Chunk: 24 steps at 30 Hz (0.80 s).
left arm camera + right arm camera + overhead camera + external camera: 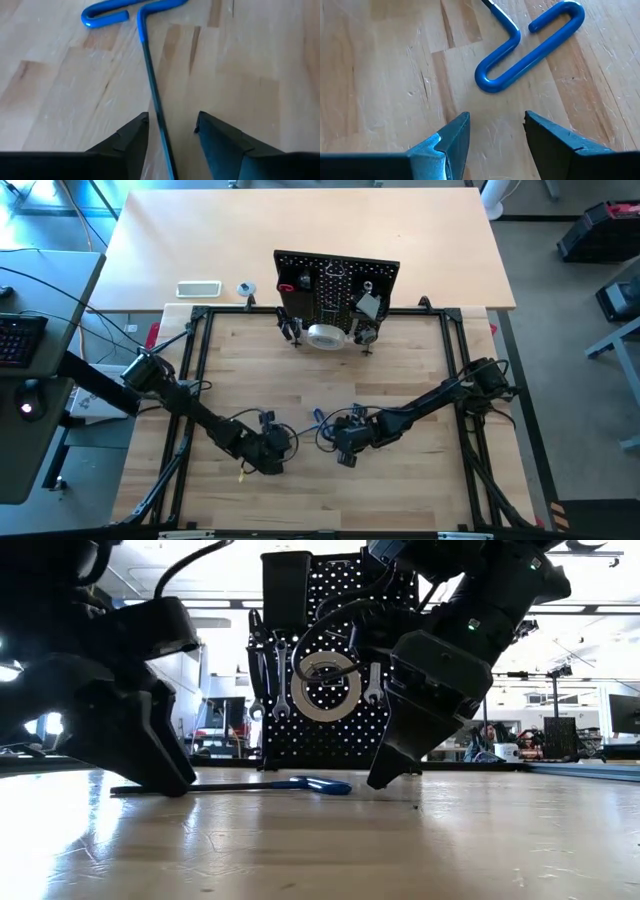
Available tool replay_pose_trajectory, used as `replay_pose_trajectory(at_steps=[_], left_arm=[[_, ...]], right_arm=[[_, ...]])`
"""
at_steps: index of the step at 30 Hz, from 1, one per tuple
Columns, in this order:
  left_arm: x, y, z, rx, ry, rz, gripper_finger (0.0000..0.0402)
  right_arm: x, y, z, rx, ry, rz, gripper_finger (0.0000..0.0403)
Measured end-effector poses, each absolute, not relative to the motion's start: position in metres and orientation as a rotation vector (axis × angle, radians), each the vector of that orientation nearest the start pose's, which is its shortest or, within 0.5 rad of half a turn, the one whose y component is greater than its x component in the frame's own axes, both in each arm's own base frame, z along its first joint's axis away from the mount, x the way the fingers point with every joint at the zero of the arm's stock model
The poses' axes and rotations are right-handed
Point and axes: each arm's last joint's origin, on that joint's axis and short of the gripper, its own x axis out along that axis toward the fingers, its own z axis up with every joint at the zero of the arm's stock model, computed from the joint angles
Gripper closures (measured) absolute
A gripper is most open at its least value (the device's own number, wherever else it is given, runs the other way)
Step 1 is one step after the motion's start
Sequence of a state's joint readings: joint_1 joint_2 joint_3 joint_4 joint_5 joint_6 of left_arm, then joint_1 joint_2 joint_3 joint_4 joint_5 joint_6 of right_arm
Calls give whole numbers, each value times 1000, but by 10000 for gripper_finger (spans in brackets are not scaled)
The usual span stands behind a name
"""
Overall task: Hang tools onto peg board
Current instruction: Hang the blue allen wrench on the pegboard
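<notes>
Blue T-handle hex key (150, 65) lies flat, dark shaft running between the left gripper's (172, 131) spread fingers; right gripper (497, 131) gapes empty beside the looped handle.

Glossy blue-coated hex key (530, 47), pale wood-grain table (380, 75)

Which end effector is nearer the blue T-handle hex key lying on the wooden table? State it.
Left. The left end effector straddles the dark shaft of the blue T-handle hex key, fingers open on either side. The right end effector hovers open just short of the blue handle loop.
</notes>
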<state>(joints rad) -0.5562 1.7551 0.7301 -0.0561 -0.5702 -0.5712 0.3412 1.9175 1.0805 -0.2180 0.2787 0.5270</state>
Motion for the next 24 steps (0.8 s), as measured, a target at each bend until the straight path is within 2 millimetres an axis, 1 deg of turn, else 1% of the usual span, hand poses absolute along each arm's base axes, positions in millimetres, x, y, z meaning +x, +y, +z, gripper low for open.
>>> replay_pose_trajectory(at_steps=[3, 8, 11, 14, 18, 21, 24], left_arm=[[251, -132, 94, -32, 814, 242, 245], [236, -117, 81, -144, 735, 234, 247], [232, -111, 77, -190, 727, 211, 248], [231, -107, 75, -198, 738, 205, 258], [230, -106, 75, -152, 745, 191, 292], [230, -106, 74, -124, 750, 190, 330], [229, -105, 73, -97, 751, 191, 371]], right_arm=[[348, 115, 127, 163, 977, -205, 219], [348, 115, 127, 163, 977, -204, 219], [348, 115, 127, 166, 977, -205, 219], [348, 115, 128, 184, 965, -210, 219], [353, 116, 131, 205, 916, -199, 219], [356, 116, 133, 232, 879, -188, 219], [357, 116, 133, 251, 881, -188, 219]])
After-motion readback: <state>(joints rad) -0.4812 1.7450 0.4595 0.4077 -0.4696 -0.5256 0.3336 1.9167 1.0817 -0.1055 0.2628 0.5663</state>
